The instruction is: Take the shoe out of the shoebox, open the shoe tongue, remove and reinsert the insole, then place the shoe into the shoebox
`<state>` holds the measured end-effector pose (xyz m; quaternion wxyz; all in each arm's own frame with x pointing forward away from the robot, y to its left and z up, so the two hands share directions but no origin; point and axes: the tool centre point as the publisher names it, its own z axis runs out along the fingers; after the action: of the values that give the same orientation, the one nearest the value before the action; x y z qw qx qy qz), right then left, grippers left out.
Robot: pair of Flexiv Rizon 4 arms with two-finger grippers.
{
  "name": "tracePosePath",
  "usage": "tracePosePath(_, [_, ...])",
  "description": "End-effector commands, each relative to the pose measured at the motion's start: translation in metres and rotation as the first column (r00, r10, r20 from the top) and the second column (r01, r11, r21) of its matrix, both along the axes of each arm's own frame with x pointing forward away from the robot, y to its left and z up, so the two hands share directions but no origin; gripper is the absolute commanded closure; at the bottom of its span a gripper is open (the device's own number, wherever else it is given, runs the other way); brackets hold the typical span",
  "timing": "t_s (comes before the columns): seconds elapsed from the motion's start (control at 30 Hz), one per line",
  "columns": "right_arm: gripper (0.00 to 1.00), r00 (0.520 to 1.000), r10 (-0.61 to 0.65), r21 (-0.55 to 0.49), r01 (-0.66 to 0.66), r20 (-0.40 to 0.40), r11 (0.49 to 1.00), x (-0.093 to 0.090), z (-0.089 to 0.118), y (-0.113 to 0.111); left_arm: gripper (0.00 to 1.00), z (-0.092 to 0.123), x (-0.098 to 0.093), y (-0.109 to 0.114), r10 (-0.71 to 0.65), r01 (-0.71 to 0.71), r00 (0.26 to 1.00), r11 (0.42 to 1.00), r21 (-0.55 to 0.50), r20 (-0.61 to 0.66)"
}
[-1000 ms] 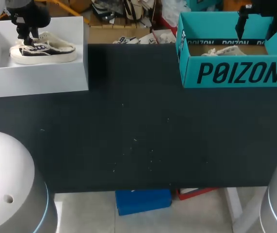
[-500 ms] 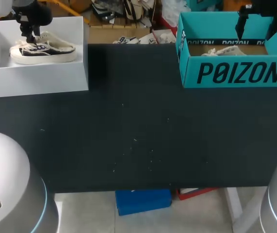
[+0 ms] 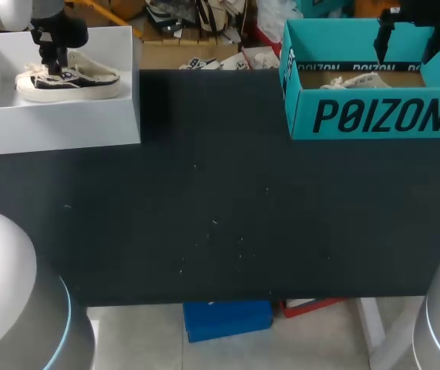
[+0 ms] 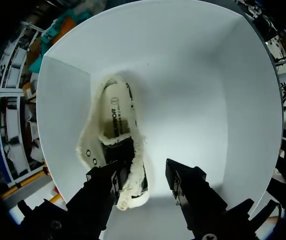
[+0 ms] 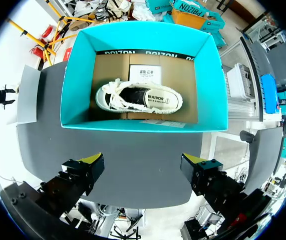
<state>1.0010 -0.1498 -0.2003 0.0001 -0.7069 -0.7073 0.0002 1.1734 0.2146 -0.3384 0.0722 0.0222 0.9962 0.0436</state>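
- Left wrist view: left pincer is down inside the white shoebox, fingers moderately apart, holding nothing.
- One finger sits over the laced front part of the shoe; the other is over bare box floor beside it. I can't tell whether there's contact.
- The shoe lies on its sole on the box floor, near one side wall, with the opening up and the insole visible at the heel end.
- Handling, my read: it's a low canvas sneaker, so light. The upper is soft and will fold under a pinch, while the rubber sole is the stiffer part.
- The frayed edge and loose laces are snag risks on lift-out.
- Best hold is probably the side wall at the collar, one finger inside the opening and one outside. A squeeze across the laced front would likely crush the tongue, which has to open later.
- Keep clear of the near box wall, where room is tight.
- Head view: the white box is at the far left corner of the tabletop.
- Right pincer hovers spread wide and empty above the teal box, which holds a second sneaker.
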Motion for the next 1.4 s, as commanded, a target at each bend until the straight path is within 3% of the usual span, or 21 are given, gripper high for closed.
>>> tracePosePath(0.03, [0.00,1.000,0.000,0.000,0.000,0.000,1.000,0.000,0.000,0.000,0.51,-0.012,0.014,-0.002,-0.005,0.005,1.000,1.000,0.003,-0.014])
tracePosePath(0.57, [0.00,1.000,0.000,0.000,0.000,0.000,1.000,0.000,0.000,0.000,0.52,-0.045,0.018,-0.004,0.005,-0.004,0.998,1.000,0.013,-0.059])
tracePosePath(1.13, [0.00,1.000,0.000,0.000,0.000,0.000,1.000,0.000,0.000,0.000,0.55,-0.063,0.022,-0.004,0.009,-0.006,0.997,0.999,0.042,-0.076])
tracePosePath(1.3, [0.00,1.000,0.000,0.000,0.000,0.000,1.000,0.000,0.000,0.000,0.60,-0.069,0.023,-0.005,0.015,-0.011,0.996,0.999,0.053,-0.084])
tracePosePath(1.4, [0.00,1.000,0.000,0.000,0.000,0.000,1.000,0.000,0.000,0.000,0.78,-0.073,0.025,-0.005,0.020,-0.014,0.996,0.998,0.065,-0.088])
